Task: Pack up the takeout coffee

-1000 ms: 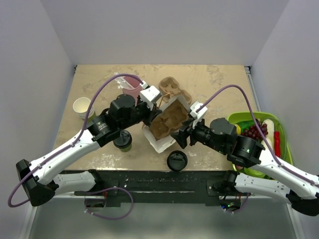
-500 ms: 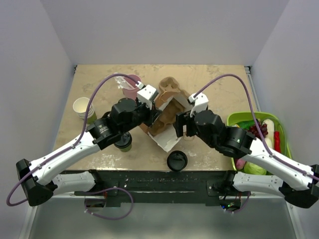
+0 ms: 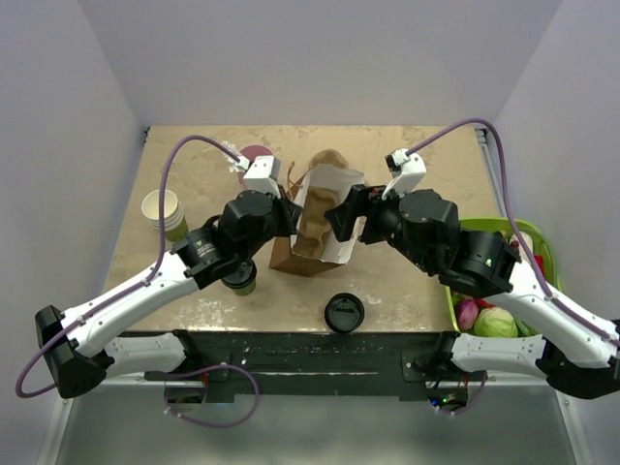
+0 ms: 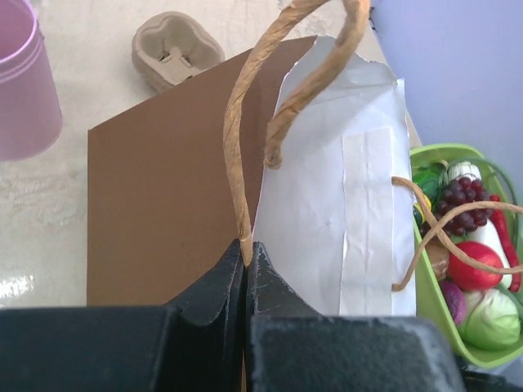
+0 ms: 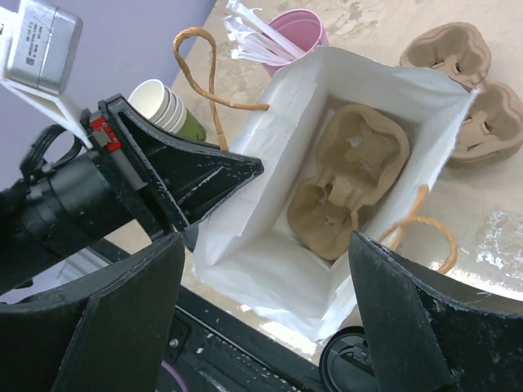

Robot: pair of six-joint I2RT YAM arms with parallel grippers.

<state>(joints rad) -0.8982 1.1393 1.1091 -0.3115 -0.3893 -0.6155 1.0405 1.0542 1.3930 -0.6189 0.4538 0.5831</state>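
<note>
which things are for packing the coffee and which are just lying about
For the job: olive-green paper cup with black lid; brown paper bag; pulp carrier inside it.
Lying about: pink plastic tumbler; stacked lidless paper cups; loose black lid; spare pulp carrier; green produce basket.

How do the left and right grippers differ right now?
Left gripper is shut, pinching the paper bag rim at its handle; right gripper is open, clamping nothing. Left sits at the bag's side edge; right looks down into its open mouth, over the cup carrier inside. Both are at the bag.
</note>
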